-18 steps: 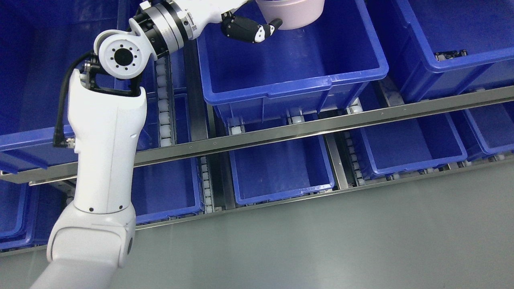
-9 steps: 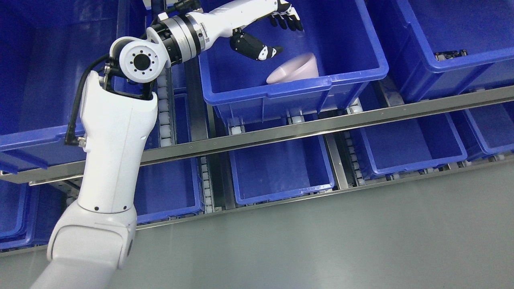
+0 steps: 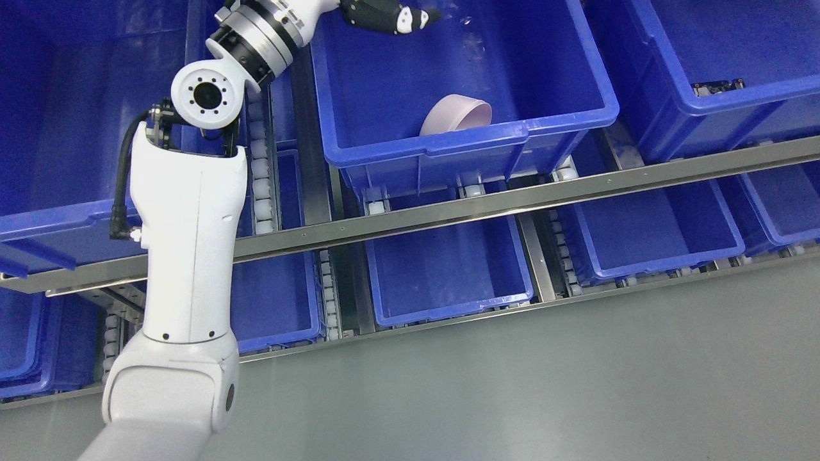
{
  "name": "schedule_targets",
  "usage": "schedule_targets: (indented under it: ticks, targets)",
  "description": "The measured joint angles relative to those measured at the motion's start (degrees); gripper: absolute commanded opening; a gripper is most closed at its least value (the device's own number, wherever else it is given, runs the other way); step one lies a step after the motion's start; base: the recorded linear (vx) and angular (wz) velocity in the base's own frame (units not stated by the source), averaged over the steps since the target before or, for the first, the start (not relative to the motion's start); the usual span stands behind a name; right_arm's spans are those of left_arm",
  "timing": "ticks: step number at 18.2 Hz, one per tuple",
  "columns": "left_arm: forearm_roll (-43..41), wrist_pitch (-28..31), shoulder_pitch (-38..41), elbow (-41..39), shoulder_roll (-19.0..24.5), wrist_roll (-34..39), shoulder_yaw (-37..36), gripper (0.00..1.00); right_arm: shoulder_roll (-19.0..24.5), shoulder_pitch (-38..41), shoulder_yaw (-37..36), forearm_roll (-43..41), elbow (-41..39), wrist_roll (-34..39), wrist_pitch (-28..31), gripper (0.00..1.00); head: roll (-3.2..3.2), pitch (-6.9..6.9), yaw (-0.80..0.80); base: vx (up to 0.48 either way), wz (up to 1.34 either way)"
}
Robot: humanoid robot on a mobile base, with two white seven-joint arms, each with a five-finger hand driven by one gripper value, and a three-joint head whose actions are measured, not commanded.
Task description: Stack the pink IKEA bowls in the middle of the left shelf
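A pink bowl (image 3: 456,114) lies tilted on its side inside the middle blue bin (image 3: 474,137), against the bin's front wall, with its opening facing right and away. My left arm rises from the lower left. Its hand (image 3: 391,14) is at the top edge above the bin's back left, well clear of the bowl. Only the black thumb and part of the palm show, stretched out with nothing in them; the rest is cut off by the frame.
A steel shelf rail (image 3: 512,198) runs across below the bin. More blue bins (image 3: 448,269) sit on the lower level. The bin at the right (image 3: 769,96) holds a small dark part (image 3: 721,86). Grey floor (image 3: 512,384) fills the foreground.
The left hand let go of the bowl, which dropped into the bin and settled tilted against the front wall. The hand then rose toward the top edge.
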Motion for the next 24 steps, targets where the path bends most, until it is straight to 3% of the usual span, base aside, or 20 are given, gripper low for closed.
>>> schedule_targets:
  ticks: [4, 6, 10, 15, 24]
  targets:
    - [8.4, 3.6, 4.3, -1.0, -1.1, 18.6, 2.3, 0.99, 0.0, 0.0, 0.0, 0.0, 0.0, 0.0, 0.0, 1.00, 0.00, 0.00, 0.00, 0.000, 0.00]
    - [10.8, 4.9, 6.7, -2.4, -1.5, 22.5, 3.2, 1.00, 0.0, 0.0, 0.0, 0.0, 0.0, 0.0, 0.0, 1.00, 0.00, 0.00, 0.00, 0.000, 0.00]
    - [13.8, 7.9, 13.0, -7.6, -2.2, 24.7, 4.6, 1.00, 0.0, 0.0, 0.0, 0.0, 0.0, 0.0, 0.0, 1.00, 0.00, 0.00, 0.00, 0.000, 0.00]
    - [15.1, 2.1, 22.7, -11.6, -2.6, 25.2, 5.5, 1.00, 0.0, 0.0, 0.0, 0.0, 0.0, 0.0, 0.1, 1.00, 0.00, 0.00, 0.00, 0.000, 0.00]
    - [15.7, 0.7, 30.1, -14.9, -2.9, 25.6, 6.3, 1.00, 0.0, 0.0, 0.0, 0.0, 0.0, 0.0, 0.1, 1.00, 0.00, -0.02, 0.00, 0.000, 0.00]
